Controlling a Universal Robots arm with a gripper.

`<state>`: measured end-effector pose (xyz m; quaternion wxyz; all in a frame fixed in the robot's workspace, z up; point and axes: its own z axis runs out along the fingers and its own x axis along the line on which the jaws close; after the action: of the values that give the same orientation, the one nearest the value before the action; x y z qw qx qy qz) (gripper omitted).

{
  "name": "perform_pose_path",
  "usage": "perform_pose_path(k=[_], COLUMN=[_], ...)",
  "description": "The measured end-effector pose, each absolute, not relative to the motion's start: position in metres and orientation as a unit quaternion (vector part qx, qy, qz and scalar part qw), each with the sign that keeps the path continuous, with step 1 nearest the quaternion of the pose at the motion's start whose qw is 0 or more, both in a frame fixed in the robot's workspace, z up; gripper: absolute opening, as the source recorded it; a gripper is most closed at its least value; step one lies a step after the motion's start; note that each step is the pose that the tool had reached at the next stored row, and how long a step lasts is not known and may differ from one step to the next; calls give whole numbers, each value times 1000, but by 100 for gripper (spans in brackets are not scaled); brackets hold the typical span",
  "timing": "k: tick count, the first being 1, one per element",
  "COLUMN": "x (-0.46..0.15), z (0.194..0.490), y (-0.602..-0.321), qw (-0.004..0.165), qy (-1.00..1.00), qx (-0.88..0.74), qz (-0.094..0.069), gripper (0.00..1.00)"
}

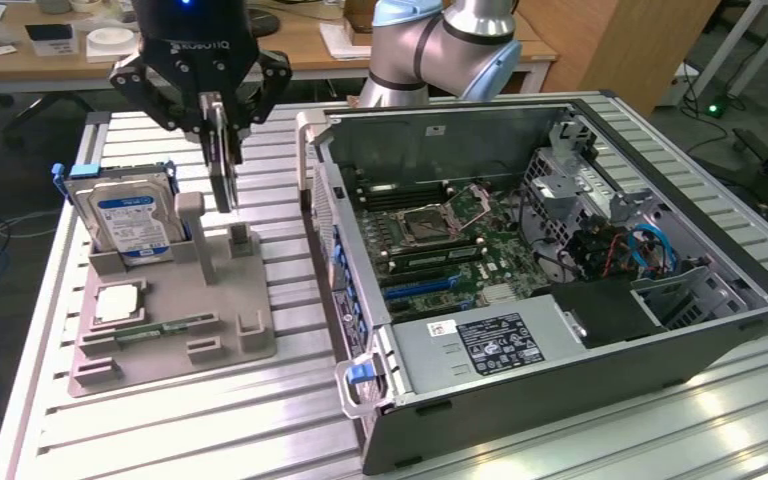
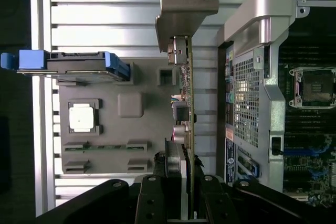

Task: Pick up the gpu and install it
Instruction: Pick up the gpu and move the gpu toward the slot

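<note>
Above the grey parts holder (image 1: 224, 345) on the exterior view's left, we see the gripper (image 1: 219, 118) hanging with its fingers drawn in narrow and clamped on the top edge of the gpu (image 1: 224, 170). The card hangs on edge, long side horizontal, and its lower edge appears to sit just clear of the holder's upright slot posts. From the wrist view we look along the card (image 2: 191, 103) edge-on: the fingers (image 2: 175, 166) press against its faces, and the silvery end bracket (image 2: 184, 3) is at the far end from the gripper (image 2: 188, 192). Beside the gpu, the hard drive (image 1: 128, 215) with its blue-white label stands upright in the holder between blue side rails. Nearer the camera in the exterior view, a square processor chip (image 1: 117, 300) lies flat in its recess, with the narrow green memory stick (image 1: 171, 327) just beside it. On the exterior view's right, the open computer case (image 1: 704, 330) lies on its side on the slatted metal table (image 1: 157, 430), close to the holder but apart from it. Inside it we make out the motherboard (image 1: 464, 250) and a labelled power supply (image 1: 491, 345). The gpu is outside the case, over the holder side of the table.
</note>
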<state>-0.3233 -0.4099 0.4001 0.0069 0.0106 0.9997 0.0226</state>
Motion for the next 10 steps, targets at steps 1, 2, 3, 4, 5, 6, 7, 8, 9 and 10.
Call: perform_pose_path(k=[1,2,3,4,5,6,7,8,9,10], x=[-323,-323,-323,-323,-323,-323,-323,-323,-323,-323], z=[402,403,405,407,408,410,412,414,416,417], y=[-410,-410,-410,-410,-410,-410,-410,-410,-410,-410], qw=[7,7,7,7,7,7,7,7,7,7], qy=[1000,1000,1000,1000,1000,1000,1000,1000,1000,1000], qx=[11,11,11,11,11,11,11,11,11,11], qz=[23,23,23,23,23,23,23,23,23,23], gripper=[28,28,28,28,28,28,28,28,28,28])
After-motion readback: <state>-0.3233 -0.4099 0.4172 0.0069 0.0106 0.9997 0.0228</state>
